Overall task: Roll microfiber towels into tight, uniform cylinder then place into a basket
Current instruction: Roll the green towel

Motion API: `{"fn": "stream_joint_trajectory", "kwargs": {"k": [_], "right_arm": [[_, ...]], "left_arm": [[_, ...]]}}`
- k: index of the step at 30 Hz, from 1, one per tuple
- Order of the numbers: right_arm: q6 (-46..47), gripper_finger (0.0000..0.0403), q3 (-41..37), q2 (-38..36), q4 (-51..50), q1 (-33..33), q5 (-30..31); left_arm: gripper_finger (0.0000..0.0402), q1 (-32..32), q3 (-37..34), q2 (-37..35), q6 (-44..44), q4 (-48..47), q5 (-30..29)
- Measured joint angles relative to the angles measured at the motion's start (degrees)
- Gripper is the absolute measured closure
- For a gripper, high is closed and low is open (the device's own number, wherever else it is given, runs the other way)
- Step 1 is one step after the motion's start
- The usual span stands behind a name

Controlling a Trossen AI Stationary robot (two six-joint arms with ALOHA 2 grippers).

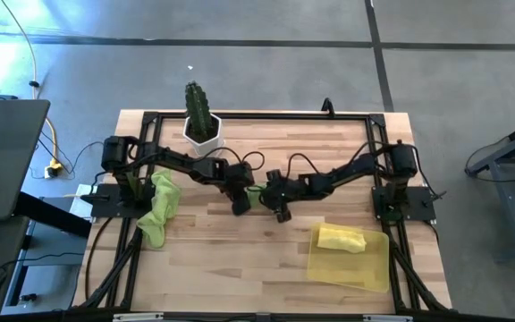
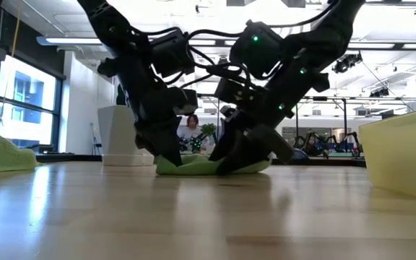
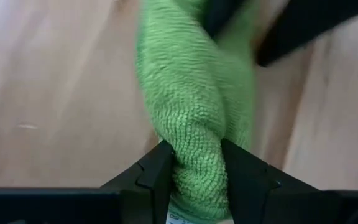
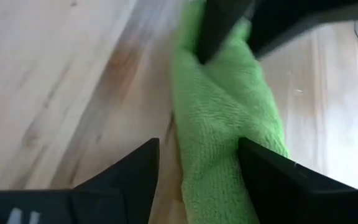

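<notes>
1 yellow towel (image 1: pixel 341 239) in basket (image 1: pixel 374 271)

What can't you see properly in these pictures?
- High view: the green towel at the table's middle is almost all covered by both grippers.
- Low view: the basket is cut off by the right edge; the yellow towel inside is hidden by its wall.
- Left wrist view: the towel's far end blurs under the other arm.
- Low view: the person behind is too small.
</notes>
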Motion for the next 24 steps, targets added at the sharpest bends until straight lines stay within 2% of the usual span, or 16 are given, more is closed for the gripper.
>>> {"fn": "stream_joint_trajectory", "kwargs": {"k": [8, 11, 15, 24], "right_arm": [[3.4, 0.0193, -0.3, 0.1, -0.4, -3.0, -1.8], [3.8, 0.0205, -0.3, 0.4, -0.5, -3.3, -2.5], [5.0, 0.0249, -0.3, 1.2, -0.7, -3.3, -2.4], [7.0, 0.0389, -0.3, 1.6, -1.2, -3.6, -2.5]], "left_arm": [[0.0287, -0.2, 0.0, 0.1, 1.7, 0.1, 3.3], [0.0287, -0.2, -0.1, -0.4, 1.9, 0.1, 3.3], [0.0287, -0.2, -0.3, -2.0, 2.1, -0.2, 3.5], [0.0287, -0.3, -0.4, -5.5, 2.1, -1.2, 2.9]]}}
